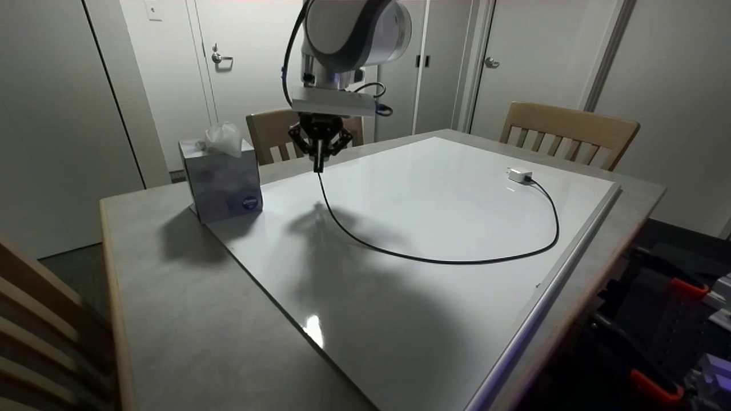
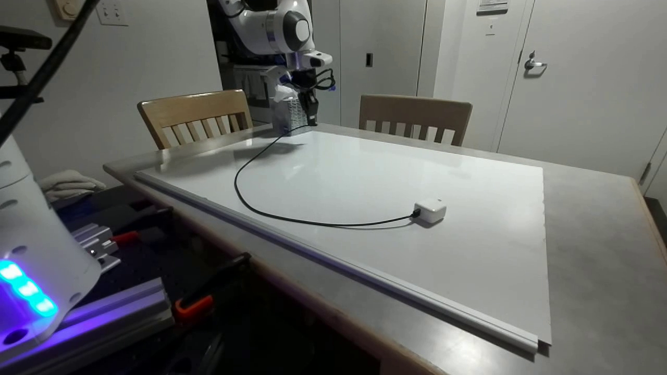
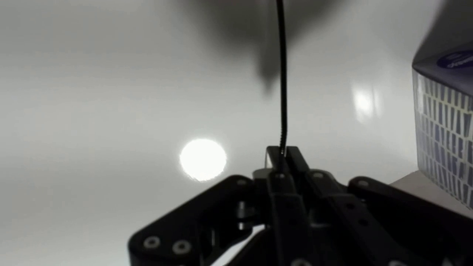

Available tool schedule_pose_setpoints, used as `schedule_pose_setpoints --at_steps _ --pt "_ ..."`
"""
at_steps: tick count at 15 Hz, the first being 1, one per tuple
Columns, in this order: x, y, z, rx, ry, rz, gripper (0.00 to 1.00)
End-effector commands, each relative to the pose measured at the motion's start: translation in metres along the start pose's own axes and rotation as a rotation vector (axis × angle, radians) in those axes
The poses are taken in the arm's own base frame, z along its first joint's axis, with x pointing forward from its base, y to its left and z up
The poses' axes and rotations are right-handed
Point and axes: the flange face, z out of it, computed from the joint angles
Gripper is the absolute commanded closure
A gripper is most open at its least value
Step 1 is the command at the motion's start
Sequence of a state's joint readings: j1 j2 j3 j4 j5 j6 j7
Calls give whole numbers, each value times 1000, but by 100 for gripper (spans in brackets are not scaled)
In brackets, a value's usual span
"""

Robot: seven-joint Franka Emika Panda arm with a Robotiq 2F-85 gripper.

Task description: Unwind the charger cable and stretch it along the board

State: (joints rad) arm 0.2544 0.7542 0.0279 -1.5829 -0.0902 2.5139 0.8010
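Chairs (image 1: pixel 85 325) stand by the table (image 1: pixel 188 319) bearing the board (image 1: pixel 400 177), doors (image 1: pixel 257 40) beyond.

No text can be read. A dark blue oval label (image 1: pixel 250 202) on the tissue box (image 1: pixel 220 185) carries pale lettering (image 3: pixel 460 63), blurred in an exterior view and cut off in the wrist view. A sign (image 2: pixel 492 6) posted near a door (image 2: pixel 589 99) is too small to make out.

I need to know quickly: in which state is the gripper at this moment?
Gripper: closed, holding the black charger cable.
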Motion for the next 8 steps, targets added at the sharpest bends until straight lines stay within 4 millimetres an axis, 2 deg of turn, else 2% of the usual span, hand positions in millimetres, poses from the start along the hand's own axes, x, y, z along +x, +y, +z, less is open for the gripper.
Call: schedule_pose_setpoints --at_steps 1,6,7,8 --pt "-6 -18 -1 33 -36 -119 99" --pt "-26 -44 0 100 -81 -392 99" --pt "-28 -42 2 99 -92 -408 99" --pt "-30 -40 -2 87 -58 -350 94"
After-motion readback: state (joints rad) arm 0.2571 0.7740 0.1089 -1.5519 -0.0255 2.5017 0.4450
